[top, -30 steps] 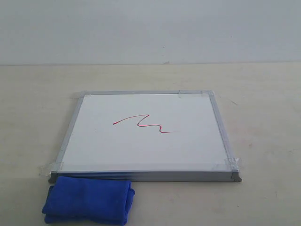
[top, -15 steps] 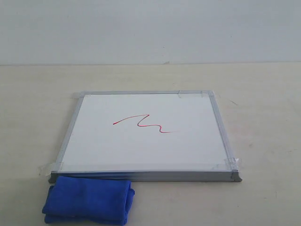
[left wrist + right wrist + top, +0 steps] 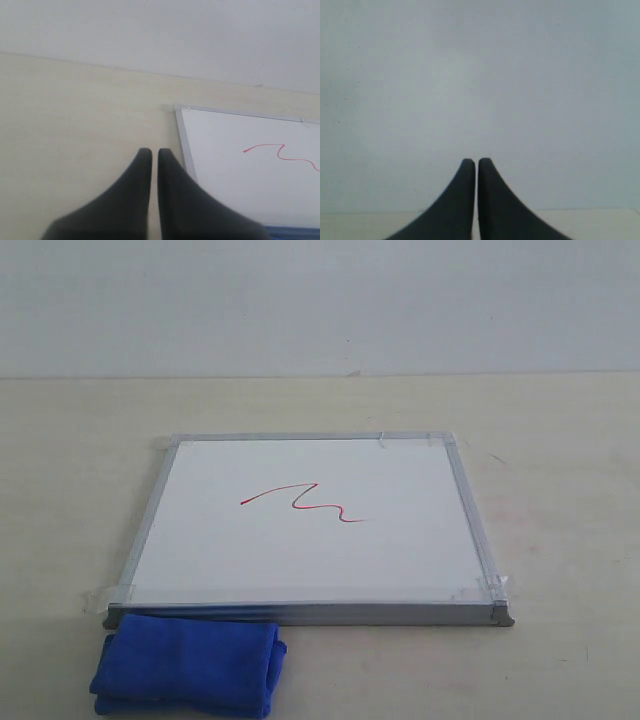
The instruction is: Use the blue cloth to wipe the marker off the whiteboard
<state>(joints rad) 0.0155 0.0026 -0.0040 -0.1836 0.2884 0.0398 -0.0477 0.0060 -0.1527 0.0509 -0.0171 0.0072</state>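
The whiteboard (image 3: 310, 525) lies flat on the table, silver frame taped at its corners. A thin red marker squiggle (image 3: 305, 503) runs across its middle. The blue cloth (image 3: 188, 665) lies bunched on the table against the board's near left corner. Neither gripper shows in the exterior view. In the left wrist view my left gripper (image 3: 151, 151) is shut and empty, hovering over bare table beside the whiteboard (image 3: 250, 170), with the marker squiggle (image 3: 280, 152) and a sliver of the blue cloth (image 3: 295, 233) in sight. My right gripper (image 3: 472, 162) is shut, empty, facing the wall.
The pale wooden table (image 3: 80, 470) extends around the board on all sides. A plain light wall (image 3: 320, 300) rises behind it.
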